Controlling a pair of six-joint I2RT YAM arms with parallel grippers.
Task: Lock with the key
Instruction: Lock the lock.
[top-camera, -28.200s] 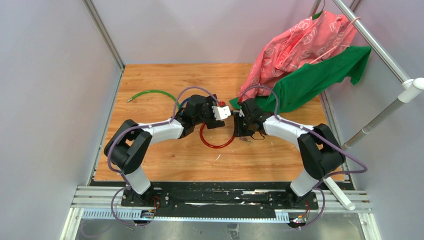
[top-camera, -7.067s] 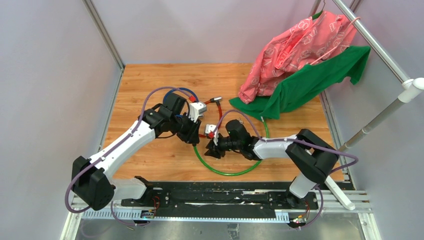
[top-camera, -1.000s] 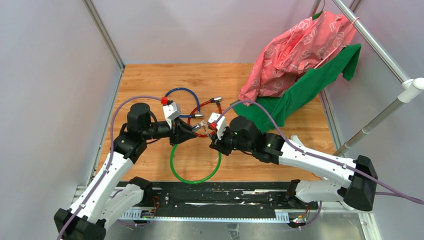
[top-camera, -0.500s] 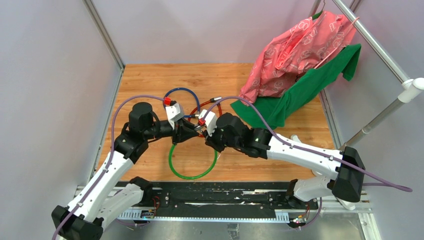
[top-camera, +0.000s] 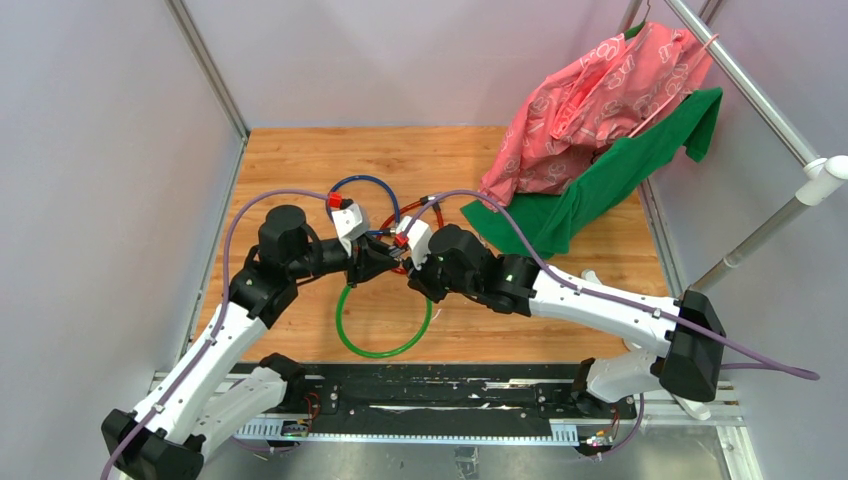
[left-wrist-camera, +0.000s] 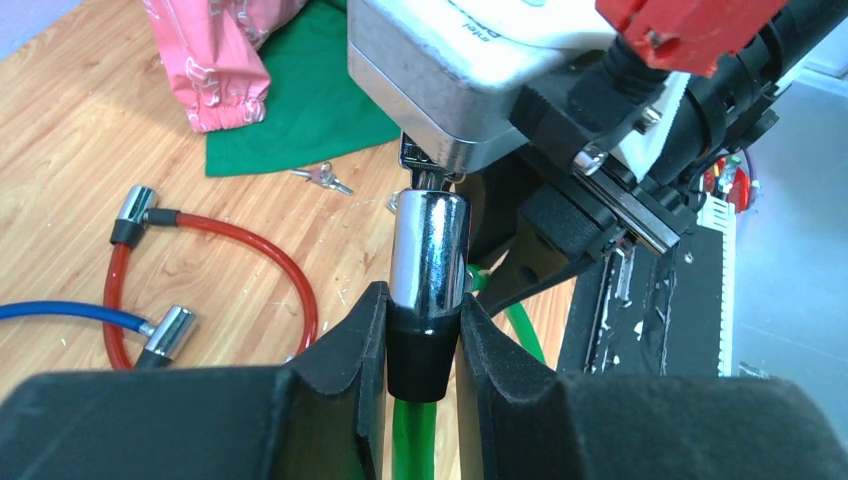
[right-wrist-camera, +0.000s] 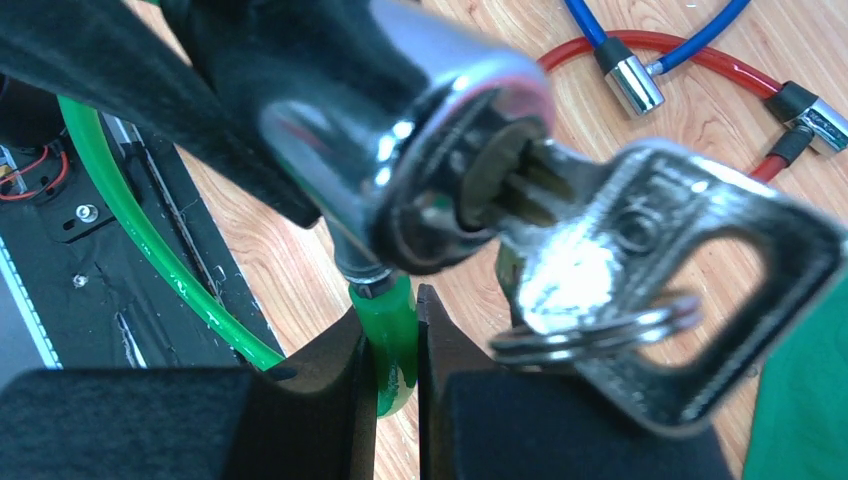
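Observation:
The green cable lock's loop (top-camera: 385, 348) hangs between both arms over the wooden table. My left gripper (left-wrist-camera: 425, 322) is shut on the black collar under the lock's silver cylinder (left-wrist-camera: 428, 245). My right gripper (right-wrist-camera: 395, 338) is shut on the green cable's other end (right-wrist-camera: 390, 320), just below that cylinder (right-wrist-camera: 400, 150). The key (right-wrist-camera: 580, 290) sits with its blade in the cylinder's keyhole, and its ring (right-wrist-camera: 600, 335) hangs from it; no gripper holds it. In the top view the left gripper (top-camera: 376, 262) and the right gripper (top-camera: 412, 274) meet tip to tip.
A red cable lock (left-wrist-camera: 250, 250) and a blue cable lock (left-wrist-camera: 60, 312) lie on the table behind the grippers. Loose keys (left-wrist-camera: 322, 178) lie near the green cloth (top-camera: 610, 170), with a pink garment (top-camera: 600, 90) hanging over it at the back right.
My right gripper has moved left with the cable end until it meets the left gripper and the cylinder. The green loop has shifted slightly left; the left arm has risen and turned.

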